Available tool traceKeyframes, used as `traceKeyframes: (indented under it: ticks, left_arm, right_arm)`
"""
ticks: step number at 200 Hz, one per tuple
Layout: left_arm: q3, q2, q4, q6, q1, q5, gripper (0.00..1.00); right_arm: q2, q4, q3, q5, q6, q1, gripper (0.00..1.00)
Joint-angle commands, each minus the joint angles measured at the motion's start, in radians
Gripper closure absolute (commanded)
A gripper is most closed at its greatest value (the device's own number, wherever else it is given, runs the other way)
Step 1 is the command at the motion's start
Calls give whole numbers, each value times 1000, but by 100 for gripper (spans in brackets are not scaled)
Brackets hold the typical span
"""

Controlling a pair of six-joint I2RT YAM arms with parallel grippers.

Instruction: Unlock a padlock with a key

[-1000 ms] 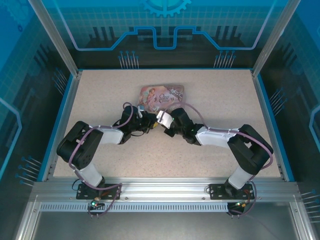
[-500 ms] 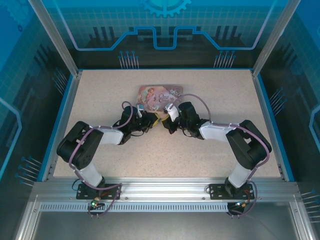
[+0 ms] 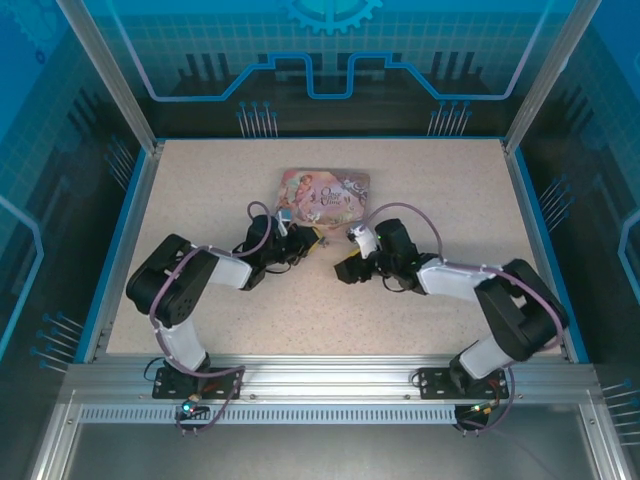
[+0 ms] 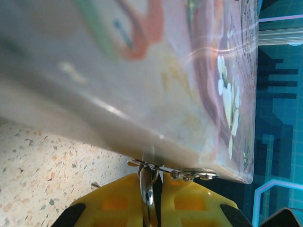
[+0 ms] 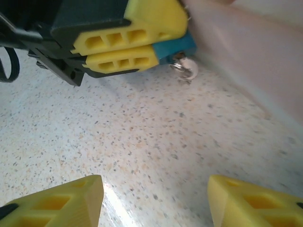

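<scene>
Left tool (image 5: 158, 43): clenched on the padlock (image 5: 183, 46), yellow fingers pressed together, close against the pink tin (image 3: 325, 193).
Padlock: blue body held just above the speckled surface (image 5: 142, 132), beside the tin's wall.
Key (image 5: 185, 68): silvery, hangs at the padlock's lower end; the right tool does not touch it.
Right tool (image 5: 156, 191): fingers spread wide, nothing between them, low over the surface, apart from the padlock.

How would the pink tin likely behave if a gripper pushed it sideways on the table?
The pink tin lies flat and low on the table, so it would probably slide, not tip. Its surface looks glossy in the left wrist view, so a grip may slip on it. It looks stiff, unlikely to bend.
</scene>
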Motion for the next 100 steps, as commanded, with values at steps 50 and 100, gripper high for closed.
traceKeyframes:
  ticks: [50, 100]
  left_arm:
    - [-65, -77, -297, 15, -6, -32, 44]
    - [-123, -303, -496, 71, -5, -83, 38]
  right_arm:
    - [-158, -160, -1, 180, -16, -55, 34]
    - [-193, -185, 7, 199, -21, -43, 35]
